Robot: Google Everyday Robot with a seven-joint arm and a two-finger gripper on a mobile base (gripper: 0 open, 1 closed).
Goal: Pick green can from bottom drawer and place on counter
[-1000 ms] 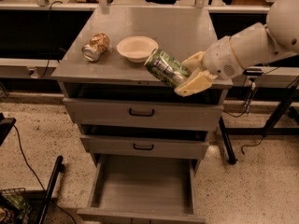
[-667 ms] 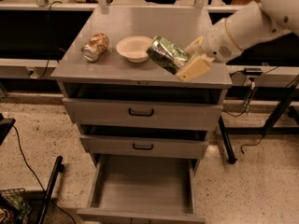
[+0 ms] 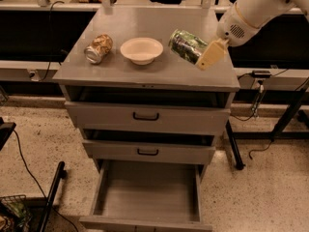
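Note:
My gripper [image 3: 200, 52] is shut on the green can [image 3: 185, 45] and holds it tilted on its side, a little above the right part of the counter [image 3: 159, 74]. One pale finger [image 3: 210, 55] shows in front of the can; the other is hidden behind it. My white arm comes in from the upper right. The bottom drawer [image 3: 147, 197] is pulled out below, and its grey floor is bare.
A white bowl [image 3: 141, 50] sits mid-counter, just left of the can. A tan-and-gold can [image 3: 98, 48] lies on its side at the left. Two upper drawers with black handles [image 3: 146, 116] are slightly open. A black table leg [image 3: 231, 146] stands at the right.
My gripper has carried the green can up and back, from in front of the counter's front edge to over its right part.

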